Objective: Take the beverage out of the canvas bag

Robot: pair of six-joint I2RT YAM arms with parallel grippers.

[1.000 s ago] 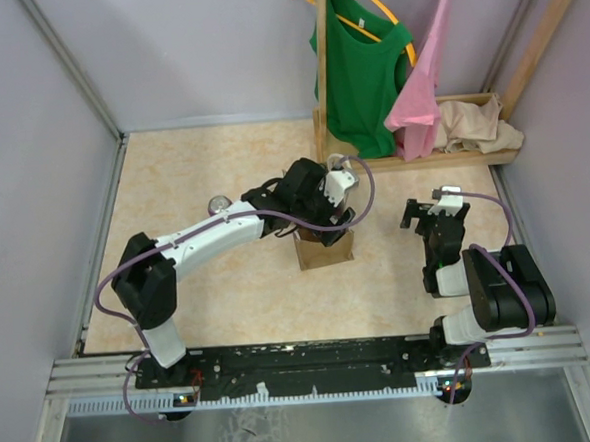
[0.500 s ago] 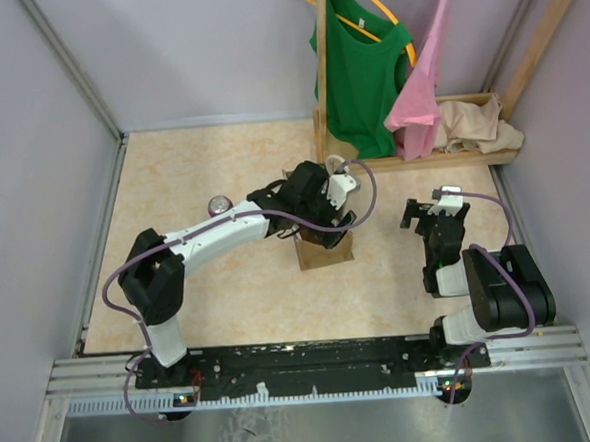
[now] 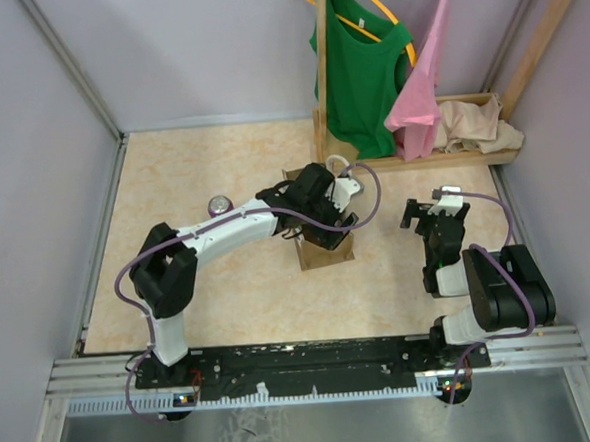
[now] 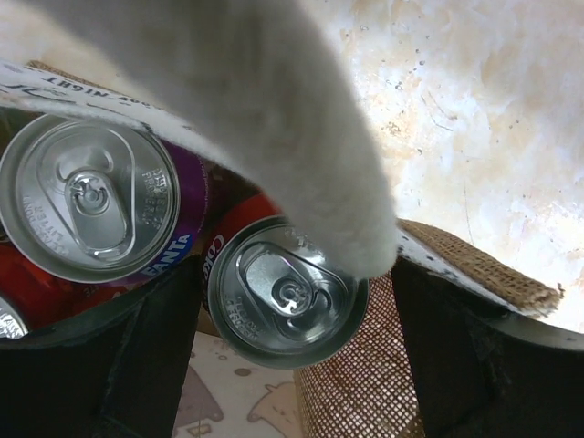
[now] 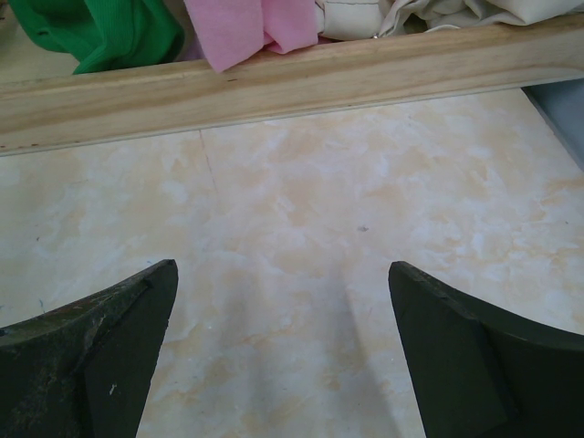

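The left gripper (image 4: 292,274) hangs over the mouth of the canvas bag (image 3: 327,251), which stands upright near the middle of the table (image 3: 191,157), while the robot works at lifting a drink out of it. Seen from the left wrist, its two dark fingers (image 4: 151,365) are spread wide to either side of a red can (image 4: 287,294) that stands upright inside the bag. The one finger is close against the can's side and the other shows a gap, so nothing is gripped yet. A purple can (image 4: 87,199) stands just beside the red one in the same bag, and a cream rope handle (image 4: 274,109) droops across the view and over part of the red can's rim. The step in hand looks like the reach for the grasp. The next move likely calls for sinking the fingers past the rim, clear of the handle and the bag's woven wall, closing squarely on the red can and drawing it straight up without dragging the bag along. Another can (image 3: 219,205) stands on the table, well apart from the bag. The right gripper (image 5: 283,347) idles over bare table, its fingers wide apart and holding nothing.
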